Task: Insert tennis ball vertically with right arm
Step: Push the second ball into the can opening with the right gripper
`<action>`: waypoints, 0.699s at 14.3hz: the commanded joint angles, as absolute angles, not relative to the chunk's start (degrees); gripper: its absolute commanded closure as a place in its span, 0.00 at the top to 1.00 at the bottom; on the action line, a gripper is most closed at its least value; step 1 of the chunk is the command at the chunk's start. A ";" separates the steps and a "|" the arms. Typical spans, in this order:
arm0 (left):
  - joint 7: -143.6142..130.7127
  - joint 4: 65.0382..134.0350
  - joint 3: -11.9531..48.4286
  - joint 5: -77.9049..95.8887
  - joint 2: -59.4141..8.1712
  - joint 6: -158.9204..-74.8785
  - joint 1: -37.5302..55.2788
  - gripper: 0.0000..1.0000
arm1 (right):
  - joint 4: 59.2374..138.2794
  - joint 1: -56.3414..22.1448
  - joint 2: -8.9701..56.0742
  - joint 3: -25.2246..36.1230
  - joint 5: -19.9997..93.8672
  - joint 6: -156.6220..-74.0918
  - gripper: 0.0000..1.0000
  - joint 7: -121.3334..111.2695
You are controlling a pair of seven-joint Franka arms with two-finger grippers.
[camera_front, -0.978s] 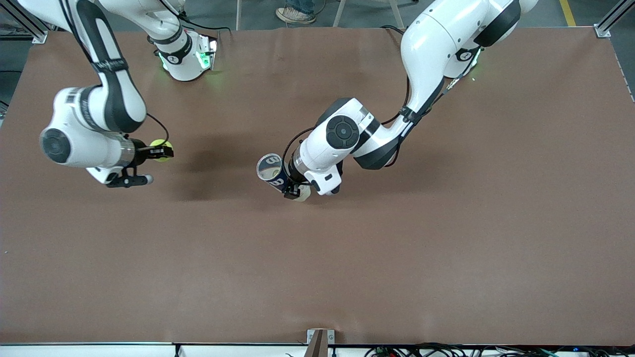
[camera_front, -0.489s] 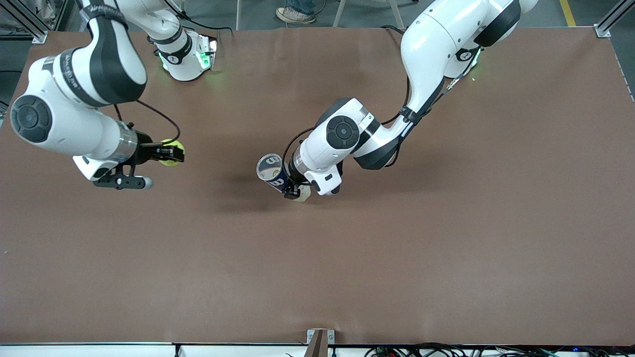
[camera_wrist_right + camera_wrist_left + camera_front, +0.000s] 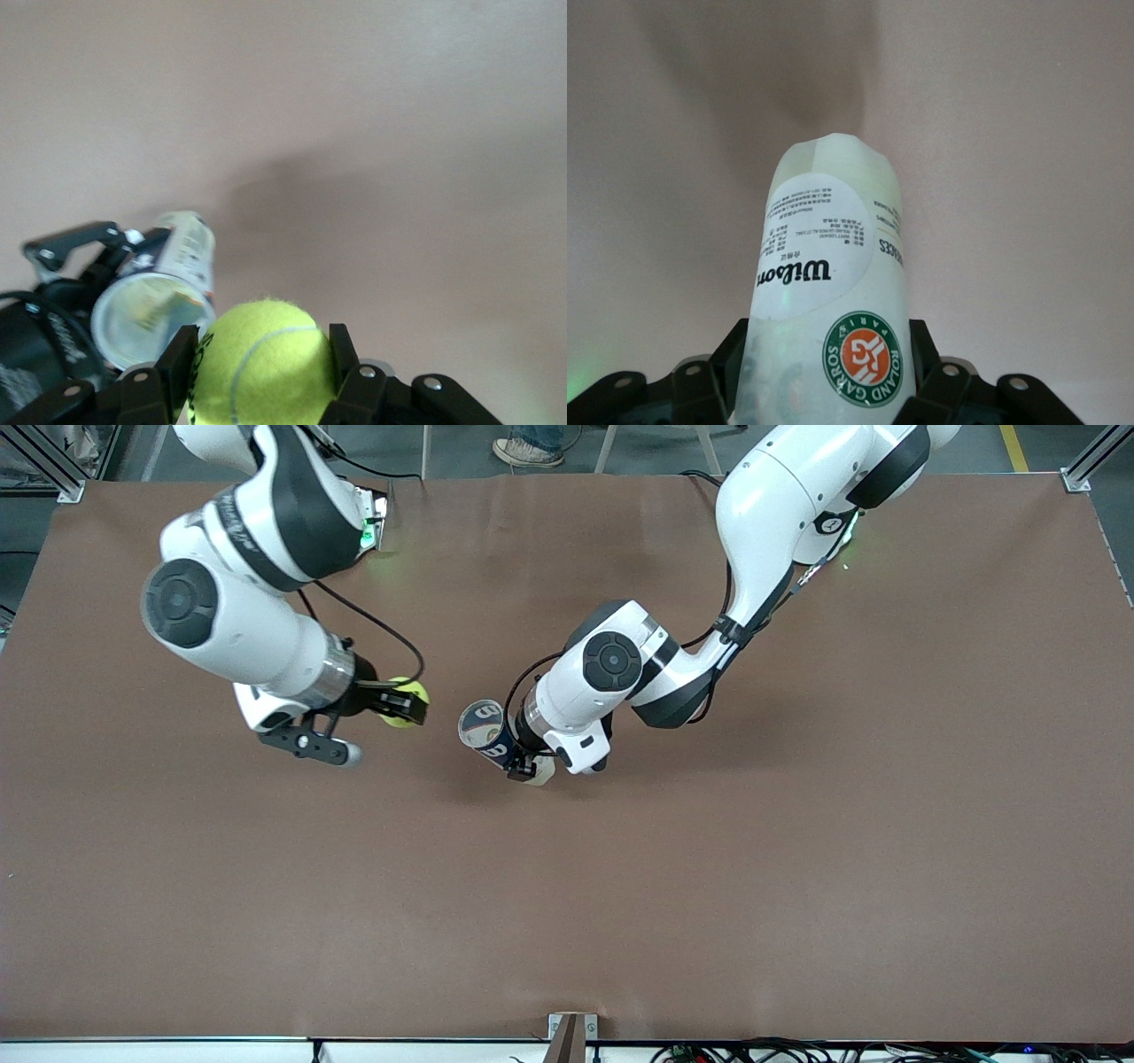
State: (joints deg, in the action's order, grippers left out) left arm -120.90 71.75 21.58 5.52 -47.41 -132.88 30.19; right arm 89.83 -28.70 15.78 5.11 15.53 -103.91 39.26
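A yellow-green tennis ball sits between the fingers of my right gripper, which is shut on it above the table. In the right wrist view the ball fills the jaws of the right gripper. A clear ball can with a printed label is held up off the table by my left gripper, which is shut on its lower part. The can is tilted, its open mouth facing the ball a short way off. In the left wrist view the can runs out from the left gripper.
A brown cover spreads over the whole table. A small metal bracket and cables lie at the table edge nearest the front camera. The arm bases stand along the farthest edge.
My right arm has swung the ball from the right arm's end of the table toward the can, ending close to its mouth. The left arm and can have not moved.
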 commanded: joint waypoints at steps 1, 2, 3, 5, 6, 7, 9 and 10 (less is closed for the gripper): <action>-120.06 71.10 21.53 6.86 -47.29 -132.28 30.32 0.74 | 87.45 -31.19 18.71 5.71 16.70 -106.60 0.38 42.54; -120.06 71.10 21.53 6.86 -47.29 -132.28 30.32 0.74 | 87.45 -31.90 19.24 5.71 16.61 -107.66 0.38 42.63; -120.06 71.10 21.53 6.86 -47.29 -132.28 30.32 0.74 | 87.45 -32.51 19.68 5.71 16.70 -108.36 0.38 43.15; -120.06 71.10 21.53 6.86 -47.29 -132.28 30.24 0.74 | 87.36 -33.74 20.74 5.71 16.70 -110.12 0.38 46.74; -120.06 71.10 21.53 6.86 -47.29 -132.28 30.23 0.74 | 87.36 -34.01 20.92 5.71 16.70 -110.39 0.38 47.28; -120.06 71.10 21.53 6.86 -47.29 -132.28 30.23 0.74 | 87.36 -34.27 21.09 5.71 16.70 -110.39 0.38 47.29; -120.06 71.10 21.53 6.86 -47.29 -132.28 30.23 0.74 | 87.45 -34.72 21.27 5.71 16.61 -110.39 0.39 47.29; -120.06 71.10 21.53 6.86 -47.29 -132.19 30.23 0.74 | 87.36 -34.72 21.44 5.71 16.61 -110.39 0.41 47.29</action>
State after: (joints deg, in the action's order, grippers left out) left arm -120.90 71.75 21.58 5.52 -47.41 -132.88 30.19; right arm 88.78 -34.16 20.64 5.12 15.60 -110.64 46.39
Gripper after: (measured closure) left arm 0.260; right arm 0.352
